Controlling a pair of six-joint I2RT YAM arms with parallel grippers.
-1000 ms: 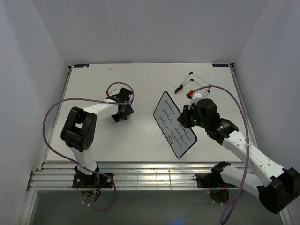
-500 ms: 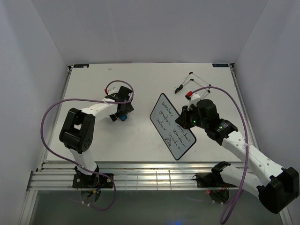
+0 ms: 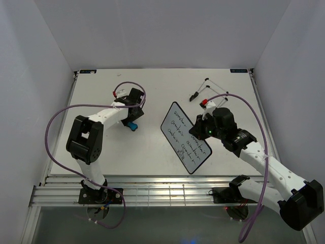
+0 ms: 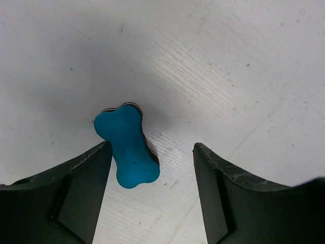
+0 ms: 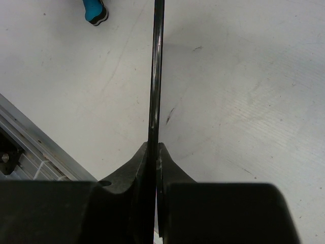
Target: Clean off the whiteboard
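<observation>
The whiteboard with black handwriting is held tilted above the table by my right gripper, which is shut on its right edge. In the right wrist view the board shows edge-on as a thin black line clamped between the fingers. A blue bone-shaped eraser lies on the table; it also shows in the top view and the right wrist view. My left gripper is open above it, the eraser close to the left finger, not touching.
A silver wire stand and a marker lie at the back right of the table. A red-capped item sits by the right wrist. The slatted front rail runs along the near edge.
My left gripper has drawn back off the blue eraser, which now lies uncovered. My right gripper has shifted the whiteboard a little to the left.
</observation>
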